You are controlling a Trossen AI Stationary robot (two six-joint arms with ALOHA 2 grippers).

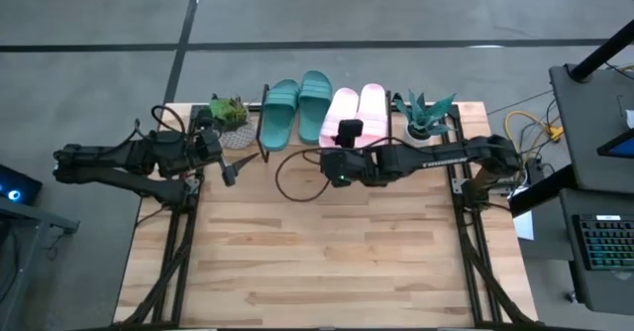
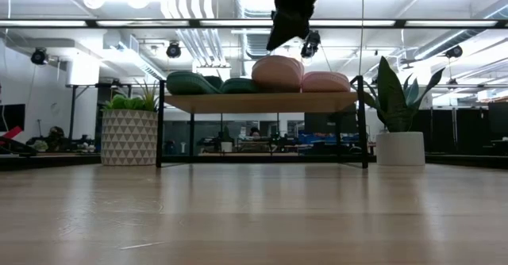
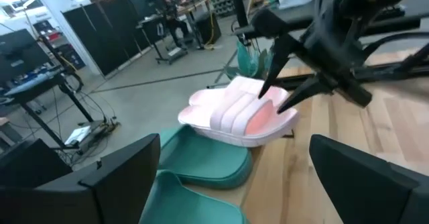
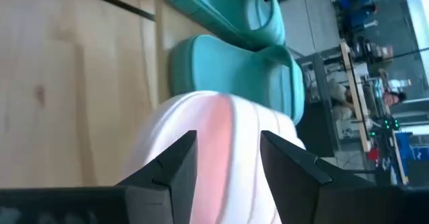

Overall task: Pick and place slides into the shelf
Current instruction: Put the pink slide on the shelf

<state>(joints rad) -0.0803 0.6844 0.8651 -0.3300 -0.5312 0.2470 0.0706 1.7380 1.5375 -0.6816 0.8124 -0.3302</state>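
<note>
The shelf [image 2: 262, 102] stands at the table's far edge. All the slides rest sole-down on its plank: two teal ones [image 1: 280, 113] [image 1: 315, 94] on the left and two pink ones [image 1: 342, 111] [image 1: 372, 106] on the right. My right gripper [image 1: 348, 133] [image 2: 292, 43] is open and hovers just above the left pink slide [image 3: 238, 113] [image 4: 214, 157]. Its fingers [image 3: 271, 83] point down on either side of the slide's strap, and the low view shows a small gap below them. My left gripper [image 1: 230, 170] [image 3: 241, 184] is open and waits by the table's left edge, near the shelf's left end.
A leafy plant in a patterned pot [image 1: 230, 113] [image 2: 131, 134] stands left of the shelf. A spiky plant in a white pot [image 1: 426, 115] [image 2: 401, 146] stands to its right. A black cable loops in the air from the right arm. Bare wood fills the table's near half.
</note>
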